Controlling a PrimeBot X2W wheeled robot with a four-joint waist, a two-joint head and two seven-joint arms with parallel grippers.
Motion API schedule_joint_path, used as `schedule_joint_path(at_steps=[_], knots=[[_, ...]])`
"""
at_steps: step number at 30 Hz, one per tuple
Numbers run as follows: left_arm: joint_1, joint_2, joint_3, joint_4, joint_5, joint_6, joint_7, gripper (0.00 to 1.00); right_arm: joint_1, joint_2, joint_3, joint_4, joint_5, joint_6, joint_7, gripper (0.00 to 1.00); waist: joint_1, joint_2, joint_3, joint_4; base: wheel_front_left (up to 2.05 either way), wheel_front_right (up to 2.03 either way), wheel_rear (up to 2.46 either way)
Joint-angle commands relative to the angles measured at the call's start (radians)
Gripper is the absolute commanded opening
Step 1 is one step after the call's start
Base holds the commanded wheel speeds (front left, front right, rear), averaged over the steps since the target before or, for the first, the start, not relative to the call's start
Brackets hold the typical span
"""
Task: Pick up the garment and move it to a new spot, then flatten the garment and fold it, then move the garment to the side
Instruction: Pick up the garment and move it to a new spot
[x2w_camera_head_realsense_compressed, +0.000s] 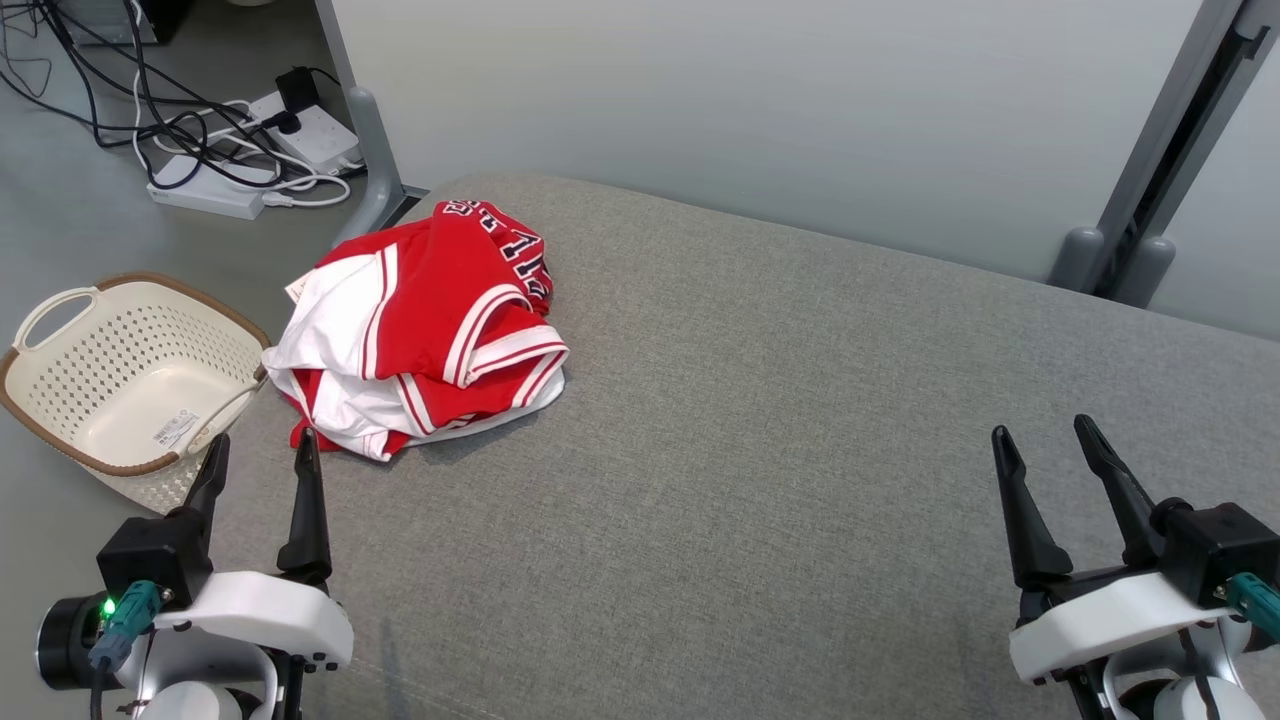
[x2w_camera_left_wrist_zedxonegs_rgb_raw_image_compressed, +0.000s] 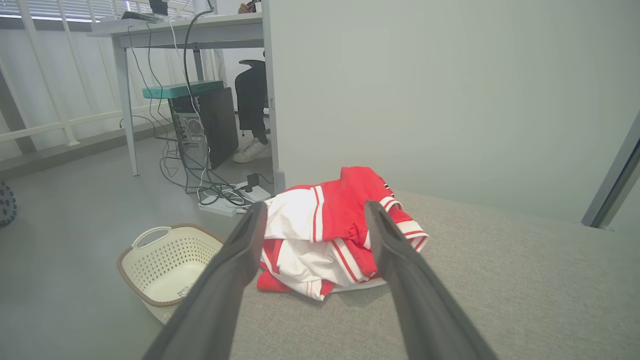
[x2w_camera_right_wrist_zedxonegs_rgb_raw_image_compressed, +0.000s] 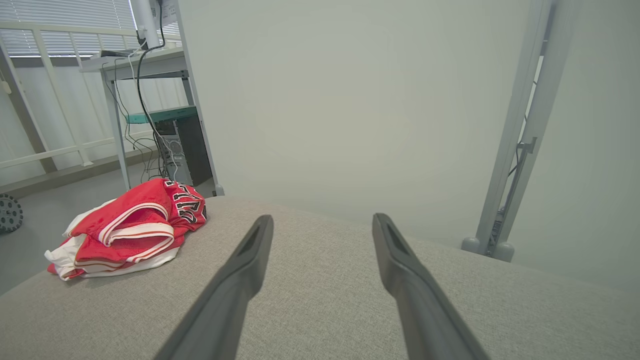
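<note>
**One garment, one basket, two empty hands**

Head view: one red-and-white garment (x2w_camera_head_realsense_compressed: 430, 330) lies crumpled on the grey worktop (x2w_camera_head_realsense_compressed: 750, 450), toward its far left corner. One cream basket (x2w_camera_head_realsense_compressed: 60, 295) sits on the floor just beside the worktop's left edge. There are two hands. The left hand (x2w_camera_head_realsense_compressed: 264, 437) is at the lower left, its fingers pointing up at the garment's near hem. The right hand (x2w_camera_head_realsense_compressed: 1042, 427) is at the lower right, well apart from the garment. Both have their fingers spread wide and grip nothing.

Left wrist view: the left hand (x2w_camera_left_wrist_zedxonegs_rgb_raw_image_compressed: 316, 205) has its two fingers wide apart. The garment (x2w_camera_left_wrist_zedxonegs_rgb_raw_image_compressed: 345, 200) shows between and beyond them, and the basket (x2w_camera_left_wrist_zedxonegs_rgb_raw_image_compressed: 145, 232) is off to the left.

Right wrist view: the right hand (x2w_camera_right_wrist_zedxonegs_rgb_raw_image_compressed: 322, 217) is spread wide and empty above the worktop. The garment (x2w_camera_right_wrist_zedxonegs_rgb_raw_image_compressed: 130, 225) lies far to the left.
</note>
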Motion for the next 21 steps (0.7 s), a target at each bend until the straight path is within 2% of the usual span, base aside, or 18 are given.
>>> schedule_joint_path(at_steps=[1,9,14,21], knots=[[0.005,0.01,0.003,-0.001,-0.007,0.003,-0.004,1.0,-0.003,-0.001,-0.001,0.0,0.002,0.0,0.0,1.0,0.0,0.0,0.0,0.003,0.0,0.0,0.0],[0.006,0.003,-0.007,-0.032,0.003,0.025,0.011,1.0,0.004,0.001,-0.006,0.005,0.002,0.0,0.003,1.0,0.0,0.0,0.001,0.007,0.0,0.0,0.0],[-0.028,0.008,-0.002,-0.045,-0.009,0.025,0.021,1.0,0.0,0.002,-0.003,0.004,0.005,0.0,0.006,1.0,0.0,0.0,0.006,-0.002,0.0,0.0,0.0],[-0.164,0.024,0.007,0.002,-0.043,-0.014,0.05,1.0,-0.03,-0.005,0.019,-0.013,-0.007,0.0,0.023,1.0,0.0,0.0,0.055,-0.064,0.0,0.0,0.0]])
